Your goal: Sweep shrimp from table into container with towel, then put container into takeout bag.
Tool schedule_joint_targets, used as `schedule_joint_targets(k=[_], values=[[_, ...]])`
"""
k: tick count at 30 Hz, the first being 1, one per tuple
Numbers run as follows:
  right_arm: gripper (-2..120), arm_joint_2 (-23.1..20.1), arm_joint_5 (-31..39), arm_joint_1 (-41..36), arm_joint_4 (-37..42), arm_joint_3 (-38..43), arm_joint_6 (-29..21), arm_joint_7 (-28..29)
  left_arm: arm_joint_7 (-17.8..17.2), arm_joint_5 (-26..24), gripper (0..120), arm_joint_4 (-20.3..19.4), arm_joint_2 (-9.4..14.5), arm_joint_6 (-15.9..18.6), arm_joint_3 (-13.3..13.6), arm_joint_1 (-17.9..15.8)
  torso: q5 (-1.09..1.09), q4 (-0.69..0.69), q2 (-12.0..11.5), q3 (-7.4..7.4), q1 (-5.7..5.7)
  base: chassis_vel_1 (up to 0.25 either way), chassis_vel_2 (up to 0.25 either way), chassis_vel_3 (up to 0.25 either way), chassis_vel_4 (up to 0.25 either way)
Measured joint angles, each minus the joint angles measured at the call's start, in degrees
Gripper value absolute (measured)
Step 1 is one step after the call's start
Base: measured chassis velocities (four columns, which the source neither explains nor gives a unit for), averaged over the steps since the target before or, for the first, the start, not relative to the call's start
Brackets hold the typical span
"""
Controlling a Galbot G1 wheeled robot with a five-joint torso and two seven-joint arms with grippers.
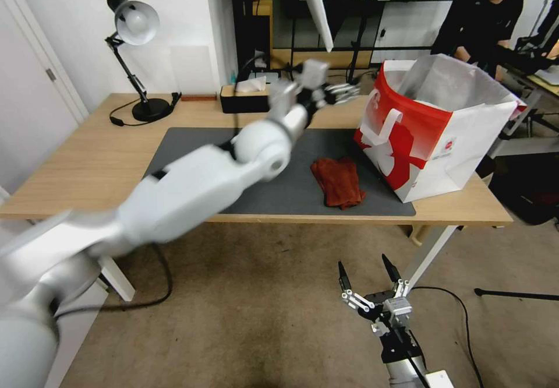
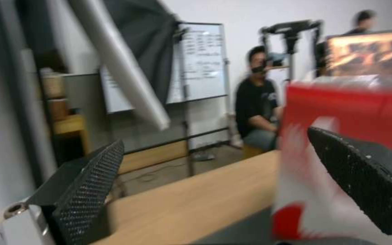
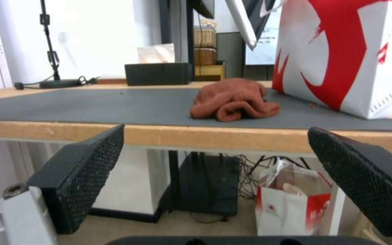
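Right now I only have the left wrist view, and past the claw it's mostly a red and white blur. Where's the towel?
Observer: The towel lies crumpled on the grey mat, near the front edge of the table and close beside the bag.
Operator: And the arm I'm driving, where is it against that?
Observer: The left claw is open, in the air over the far side of the table. It is left of the bag and beyond the towel.
Operator: The other arm?
Observer: The right claw is open, in front of the table and about level with its top, fingers pointing forward.
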Motion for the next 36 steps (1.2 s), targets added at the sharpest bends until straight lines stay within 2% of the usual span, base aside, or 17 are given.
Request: schedule_joint_targets(k=[2, 3, 6, 7, 10, 11, 13, 14, 15, 18, 19, 21, 23, 24, 26, 31, 36], values=[[100, 0.1, 0.0, 0.0, 0.7, 0.5, 0.0, 0.1, -2.8, 7.3, 100, -5.9, 5.9, -0.6, -3.8, 8.6, 0.0, 0.01, 0.0, 0.0, -0.01, 0.0, 0.0, 0.0, 0.0], [100, 0.1, 0.0, 0.0, 0.7, 0.5, 0.0, 0.1, -2.8, 7.3, 100, -5.9, 5.9, -0.6, -3.8, 8.6, 0.0, 0.01, 0.0, 0.0, -0.01, 0.0, 0.0, 0.0, 0.0], [100, 0.2, -0.1, 0.2, 1.3, 0.6, -0.5, 0.2, -3.2, 14.2, 100, -11.4, 13.0, -2.6, -9.5, 21.4, -0.03, 0.03, 0.0, 0.0, 0.0, 0.0, 0.0, 0.0, 0.0], [100, 0.2, -0.1, 0.2, 1.3, 0.6, -0.5, 0.2, -3.2, 14.2, 100, -11.4, 13.0, -2.6, -9.5, 21.4, -0.03, 0.03, 0.0, 0.0, 0.0, 0.0, 0.0, 0.0, 0.0], [100, -0.1, -0.4, 1.2, 1.6, -0.2, -1.7, 0.2, -2.3, 19.6, 100, -15.8, 17.8, -5.3, -20.4, 35.4, 0.04, 0.02, 0.0, 0.0, -0.01, 0.0, 0.0, 0.0, 0.0], [100, -0.1, -0.4, 1.2, 1.6, -0.2, -1.7, 0.2, -2.3, 19.6, 100, -15.8, 17.8, -5.3, -20.4, 35.4, 0.04, 0.02, 0.0, 0.0, -0.01, 0.0, 0.0, 0.0, 0.0], [100, -0.2, -0.6, 1.5, 1.6, -0.4, -2.0, 0.2, -1.3, 22.8, 100, -18.0, 18.8, -6.9, -26.1, 43.9, -0.03, 0.02, 0.0, 0.0, -0.01, 0.0, 0.0, 0.0, 0.0], [100, -0.2, -0.6, 1.6, 1.6, -0.4, -2.1, 0.3, -1.0, 24.4, 100, -19.0, 19.1, -8.0, -28.6, 47.8, 0.03, 0.0, 0.0, 0.0, -0.01, 0.0, 0.0, 0.0, 0.0], [100, -0.2, -0.6, 1.6, 1.6, -0.4, -2.1, 0.3, -1.0, 24.4, 100, -19.0, 19.1, -8.0, -28.6, 47.8, 0.03, 0.0, 0.0, 0.0, -0.01, 0.0, 0.0, 0.0, 0.0], [100, -0.3, -0.8, 2.0, 2.1, -0.5, -3.0, 0.5, -0.9, 29.0, 100, -21.2, 18.9, -11.1, -34.0, 58.3, 0.03, 0.02, 0.0, -0.01, -0.02, 0.0, 0.0, 0.0, 0.0], [100, -0.3, -0.8, 2.0, 2.1, -0.5, -3.0, 0.5, -0.9, 29.0, 100, -21.2, 18.9, -11.1, -34.0, 58.3, 0.03, 0.02, 0.0, -0.01, -0.02, 0.0, 0.0, 0.0, 0.0], [100, -0.3, -1.0, 2.2, 2.4, -0.6, -3.5, 0.7, -1.3, 31.1, 100, -21.3, 18.2, -12.7, -36.3, 62.8, 0.0, 0.0, 0.0, 0.0, -0.01, 0.0, 0.0, 0.0, 0.0], [100, -0.3, -1.0, 2.2, 2.4, -0.6, -3.5, 0.7, -1.3, 31.1, 100, -21.3, 18.2, -12.7, -36.3, 62.8, 0.0, 0.0, 0.0, 0.0, -0.01, 0.0, 0.0, 0.0, 0.0], [100, 0.0, -1.3, 2.3, 2.9, -1.0, -4.3, 1.2, -2.4, 34.6, 100, -21.6, 16.3, -14.9, -39.4, 69.0, 0.02, 0.02, 0.0, 0.0, -0.01, 0.0, 0.0, 0.0, 0.0], [100, 0.0, -1.7, 2.3, 3.3, -1.3, -4.9, 2.1, -4.1, 37.8, 100, -21.7, 14.5, -16.6, -40.8, 72.7, 0.02, 0.01, 0.0, 0.0, -0.01, 0.0, 0.0, 0.0, 0.0], [100, 0.2, -2.9, 2.7, 3.9, -1.2, -6.3, 5.6, -9.0, 42.8, 100, -22.5, 11.8, -17.7, -41.7, 77.5, 0.02, 0.01, 0.0, 0.0, -0.01, 0.0, 0.0, 0.0, 0.0], [100, 0.7, -2.7, 2.8, 4.5, -0.4, -7.2, 7.2, -10.4, 45.4, 100, -22.5, 9.6, -18.3, -41.5, 79.5, 0.03, -0.01, 0.0, 0.0, -0.01, 0.0, 0.0, 0.0, 0.0]])
